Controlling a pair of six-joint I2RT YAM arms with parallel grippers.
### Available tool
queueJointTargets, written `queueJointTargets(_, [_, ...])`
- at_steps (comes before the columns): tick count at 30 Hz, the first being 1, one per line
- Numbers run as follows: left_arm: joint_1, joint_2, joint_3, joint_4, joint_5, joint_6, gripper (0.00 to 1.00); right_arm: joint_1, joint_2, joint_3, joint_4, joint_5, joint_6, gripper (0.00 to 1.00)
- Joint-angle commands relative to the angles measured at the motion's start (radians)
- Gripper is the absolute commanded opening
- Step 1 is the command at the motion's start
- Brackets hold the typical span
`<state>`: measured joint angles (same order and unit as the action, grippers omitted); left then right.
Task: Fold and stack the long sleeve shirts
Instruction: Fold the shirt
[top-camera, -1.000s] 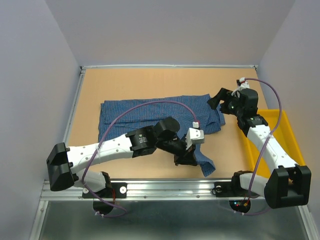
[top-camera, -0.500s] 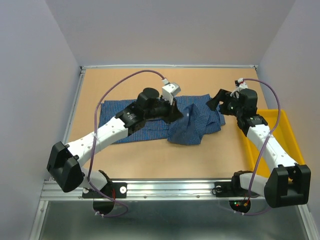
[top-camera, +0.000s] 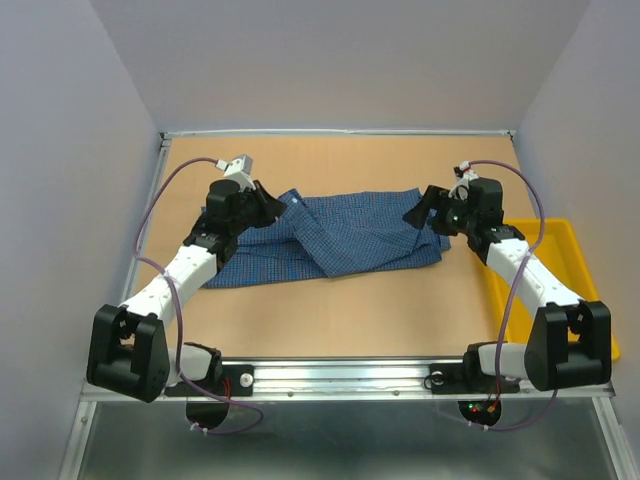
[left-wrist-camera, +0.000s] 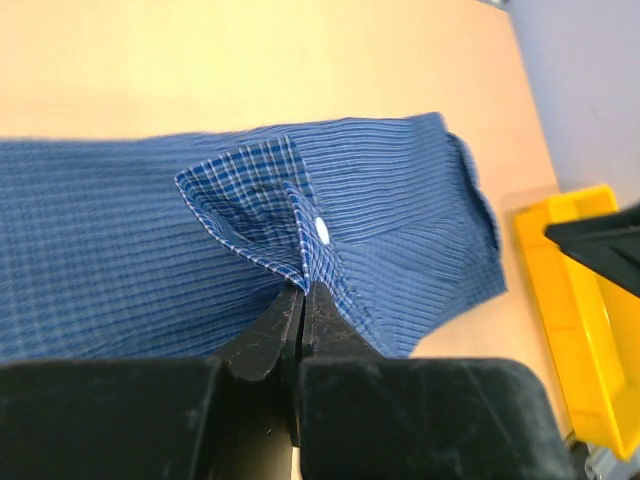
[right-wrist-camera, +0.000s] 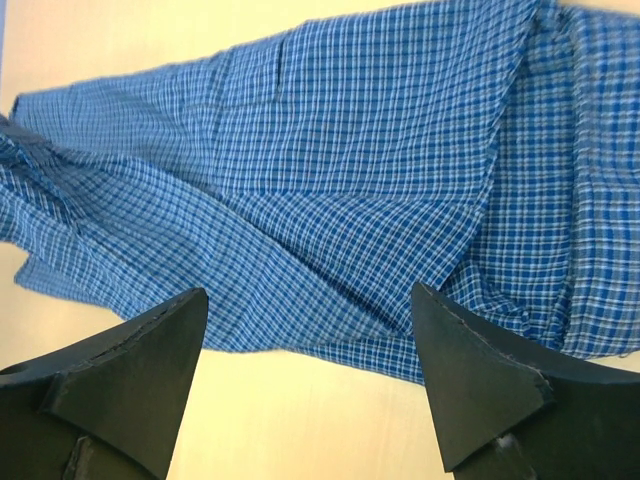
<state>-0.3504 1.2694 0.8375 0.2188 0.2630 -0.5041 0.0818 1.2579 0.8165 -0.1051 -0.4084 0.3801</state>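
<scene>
Quick worry list from us. The shirt (top-camera: 330, 235) is lying flat across the middle of the counter (top-camera: 350, 310) between the two arms. It's half folded, with one band of cloth running diagonally over the body.

The left fingers (left-wrist-camera: 300, 315) are pressed together and pinching just the tip of a cuff-like corner, the bit with the white button (left-wrist-camera: 320, 228). That's a really thin bite right on the edge, so we reckon it could slide out the moment the arm pulls or lifts, and the flap would drop wherever it likes.

The right fingers (top-camera: 428, 207) are spread wide and hanging over the shirt's right end, holding nothing. From these views we can tell they don't touch the cloth at all. So nothing pins that side, and a tug from the left would probably drag the whole shirt rather than make a clean crease.

That right end already looks a bit rumpled, so any fold laid over it may come out skewed. It's also near the yellow tray (top-camera: 575, 240), and a sloppy sweep over there might snag the cloth on the rim.
</scene>
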Motion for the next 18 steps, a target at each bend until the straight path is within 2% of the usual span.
queueJointTargets(1, [0.063, -0.064, -0.057, 0.134, 0.015, -0.056, 0.00, 0.022, 0.041, 0.072, 0.008, -0.087, -0.033, 0.86])
queueJointTargets(5, [0.128, -0.053, -0.089, 0.131, 0.027, -0.062, 0.00, 0.079, 0.147, 0.118, -0.016, -0.118, -0.092, 0.82])
queueJointTargets(9, [0.145, -0.038, -0.109, 0.132, 0.054, -0.063, 0.00, 0.105, 0.227, 0.168, -0.060, -0.112, -0.176, 0.76])
queueJointTargets(14, [0.148, -0.045, -0.115, 0.116, 0.075, -0.042, 0.00, 0.107, 0.337, 0.213, -0.102, -0.106, -0.299, 0.73])
queueJointTargets(18, [0.168, -0.053, -0.080, 0.079, 0.048, 0.022, 0.00, 0.107, 0.364, 0.240, -0.107, -0.087, -0.305, 0.73])
